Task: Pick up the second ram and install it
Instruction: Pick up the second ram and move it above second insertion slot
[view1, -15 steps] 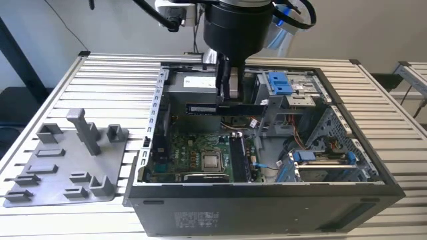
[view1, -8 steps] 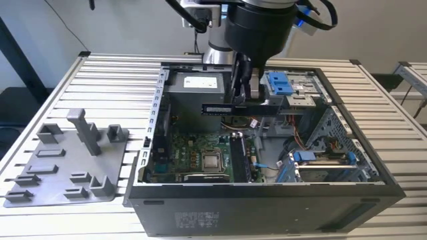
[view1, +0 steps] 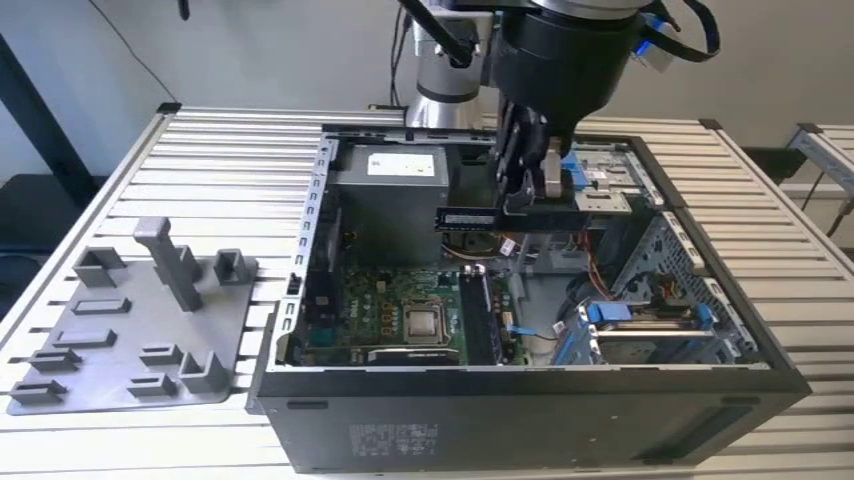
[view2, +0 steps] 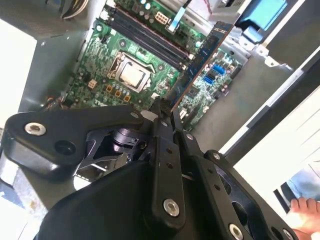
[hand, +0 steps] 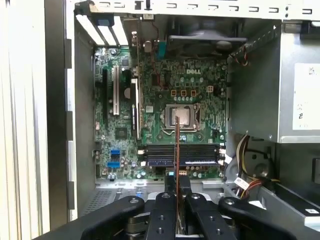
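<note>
The pincer (view1: 514, 205) is clamped narrow on the middle of the ram (view1: 470, 218), a thin flat dark board with a pale label. The ram hangs level in the air inside the open top of the case (view1: 534, 420), beside the power supply (view1: 387, 190) and above the motherboard (view1: 400, 315).

In the first wrist view the ram (hand: 177, 155) stands edge-on as a thin brown line between the black, bolted fingers (hand: 162, 215), over the long dark memory slots (hand: 182, 156). In the second wrist view its green-black face (view2: 200, 60) slants out from the matte black linkage of the pincer (view2: 162, 107), clear of the board below.

The motherboard (hand: 160, 125) is glossy green, studded with small parts, and has a square metal socket (hand: 181, 116) in the middle. The power supply is a plain grey steel box with a white printed label (view1: 403, 162). The case is black sheet metal with blue plastic clips (view1: 607, 312).

The bench (view1: 200, 150) is ribbed silver metal. On it, at the exterior view's left, lies a grey plastic tray (view1: 114, 385) with upright blocks. A hand (view2: 302, 207) rests at the edge of the second wrist view. Behind the bench is a pale wall.
</note>
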